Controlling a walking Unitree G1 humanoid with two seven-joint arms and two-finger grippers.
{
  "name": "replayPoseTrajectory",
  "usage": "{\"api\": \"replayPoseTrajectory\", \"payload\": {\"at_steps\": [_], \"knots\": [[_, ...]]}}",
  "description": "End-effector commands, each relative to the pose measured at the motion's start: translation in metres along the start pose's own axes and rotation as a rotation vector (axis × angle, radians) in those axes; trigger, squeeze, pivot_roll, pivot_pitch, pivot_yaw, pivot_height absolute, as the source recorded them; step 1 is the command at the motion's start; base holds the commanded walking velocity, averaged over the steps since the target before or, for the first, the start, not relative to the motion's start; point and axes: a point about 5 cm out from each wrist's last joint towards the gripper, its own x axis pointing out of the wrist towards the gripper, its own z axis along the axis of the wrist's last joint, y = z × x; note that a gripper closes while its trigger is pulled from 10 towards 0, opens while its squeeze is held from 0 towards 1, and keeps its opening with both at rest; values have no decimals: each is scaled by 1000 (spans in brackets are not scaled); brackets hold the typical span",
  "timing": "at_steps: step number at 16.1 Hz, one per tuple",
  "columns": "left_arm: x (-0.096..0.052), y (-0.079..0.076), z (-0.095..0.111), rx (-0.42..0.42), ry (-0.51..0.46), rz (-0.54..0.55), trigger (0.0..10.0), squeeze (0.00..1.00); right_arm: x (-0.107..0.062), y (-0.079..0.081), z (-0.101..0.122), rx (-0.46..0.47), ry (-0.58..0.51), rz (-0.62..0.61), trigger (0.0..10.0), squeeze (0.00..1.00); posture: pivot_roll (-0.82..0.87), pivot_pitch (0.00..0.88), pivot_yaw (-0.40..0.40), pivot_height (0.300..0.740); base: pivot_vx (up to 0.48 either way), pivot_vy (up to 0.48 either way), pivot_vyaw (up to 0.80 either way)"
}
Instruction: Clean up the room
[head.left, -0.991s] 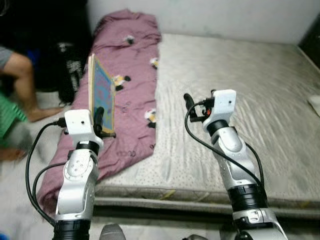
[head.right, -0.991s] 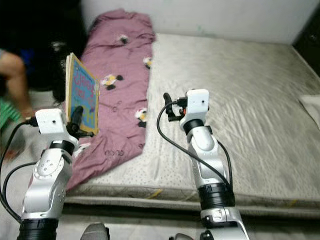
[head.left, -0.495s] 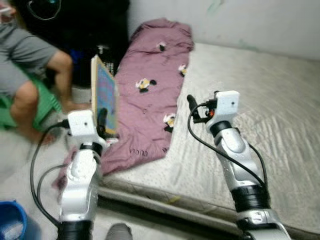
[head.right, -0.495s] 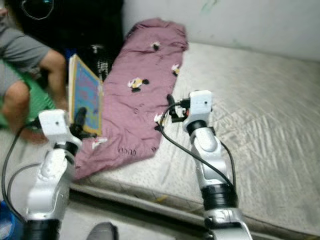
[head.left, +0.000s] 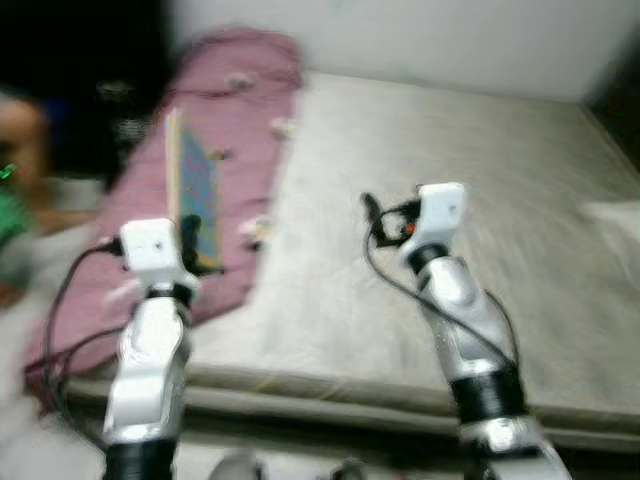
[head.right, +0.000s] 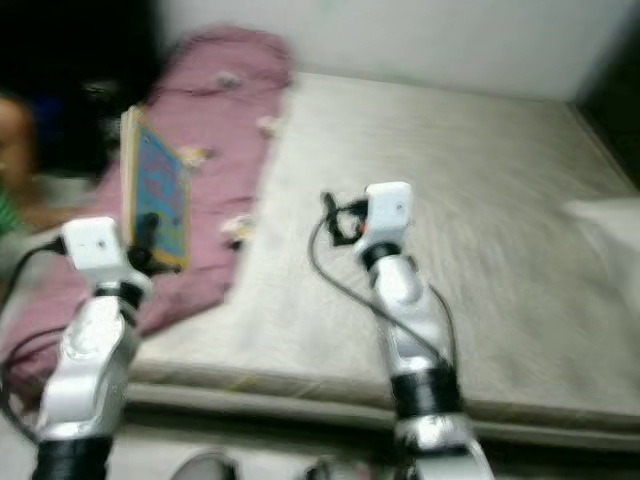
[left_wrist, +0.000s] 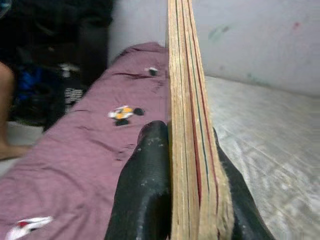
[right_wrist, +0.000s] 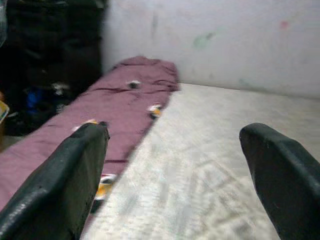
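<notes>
The book (left_wrist: 192, 150) is still held upright in the left gripper (left_wrist: 175, 200) jaws beside the bed (head.left: 420, 130); the right gripper (right_wrist: 175, 165) jaws stay apart; the view has swung.

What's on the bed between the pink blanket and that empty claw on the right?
Only bare mattress, as the left eye view shows, between the pink blanket and the open right gripper. The left gripper holds a book.
</notes>
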Motion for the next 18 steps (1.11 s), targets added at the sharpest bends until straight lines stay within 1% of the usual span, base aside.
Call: {"api": "replayPoseTrajectory", "payload": {"at_steps": [1, 7, 11, 12, 17, 18], "knots": [[2, -9, 11, -10, -52, -30, 10000, 0, 0, -8, 3, -13, -7, -17, 10000, 0, -16, 0, -47, 740, 0, -292, 0], [3, -10, 11, -13, -54, -33, 10000, 0, 0, -7, 4, -20, -9, -10, 10000, 0, -18, 0, -47, 740, 0, -291, 0], [3, -11, 11, -12, -55, -31, 10000, 0, 0, -6, 5, -42, -19, 0, 10000, 0, -18, 0, -50, 740, 0, -292, 0], [3, -11, 11, -13, -56, -31, 10000, 0, 0, -6, 5, -41, -19, 0, 10000, 0, -18, 0, -50, 740, 0, -292, 406], [4, -12, 12, -15, -61, -32, 10000, 0, 1, -6, 5, -43, -17, 2, 10000, 0, -18, 0, -51, 740, 0, -292, 0], [5, -11, 13, -18, -74, -23, 10000, 0, 1, -6, 5, -43, -18, 1, 10000, 0, -20, 0, -52, 740, 0, 0, 0]]}}
